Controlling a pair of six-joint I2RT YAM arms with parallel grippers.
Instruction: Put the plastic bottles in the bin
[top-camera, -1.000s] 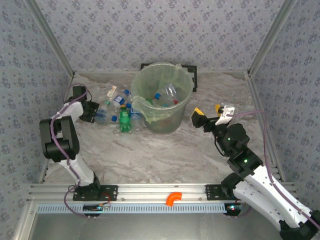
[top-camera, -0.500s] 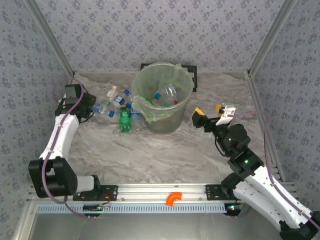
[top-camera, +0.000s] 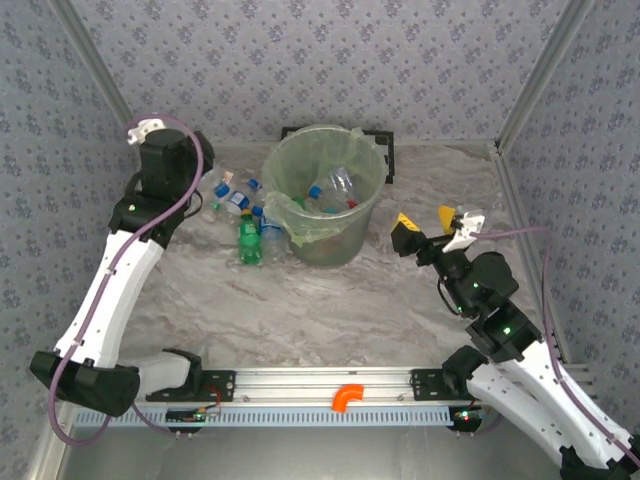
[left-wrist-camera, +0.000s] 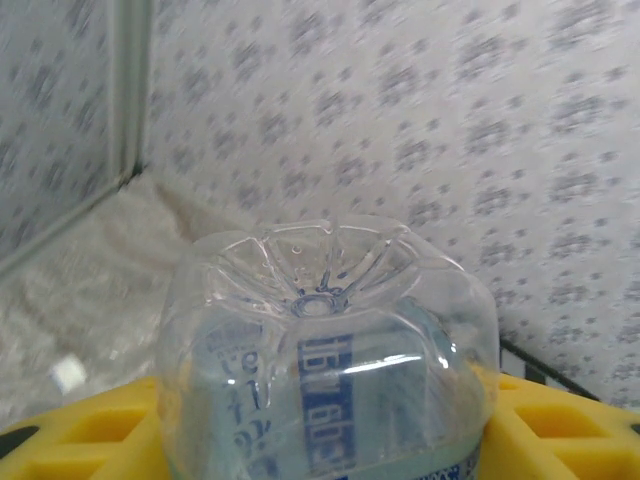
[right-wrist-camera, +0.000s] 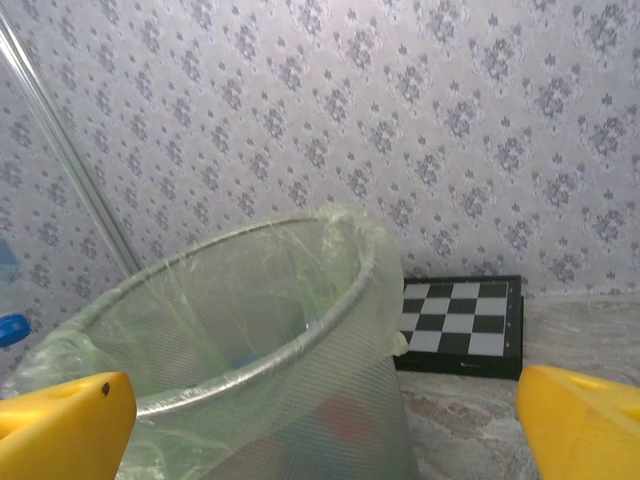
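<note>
My left gripper (top-camera: 198, 193) hangs above the table's back left, shut on a clear plastic bottle (left-wrist-camera: 325, 360) with a blue label. The bottle's ribbed base faces the wrist camera, between the yellow fingers (left-wrist-camera: 90, 435). More plastic bottles lie left of the bin: a green one (top-camera: 248, 240), a clear one with a blue cap (top-camera: 270, 235) and others (top-camera: 232, 197). The pale green bin (top-camera: 290, 150) with its bag liner holds several bottles (top-camera: 340, 185). My right gripper (top-camera: 427, 224) stands open and holds nothing, right of the bin (right-wrist-camera: 250, 370) and facing it.
A black-and-white checkerboard (right-wrist-camera: 460, 325) lies flat behind the bin by the back wall. Patterned walls close in the table on three sides. The metal rail (top-camera: 320, 385) runs along the near edge, with an orange piece (top-camera: 348, 397) on it.
The left arm has risen and swung toward the back wall, carrying its bottle up from the pile. The right arm has shifted slightly to the right, still open.
</note>
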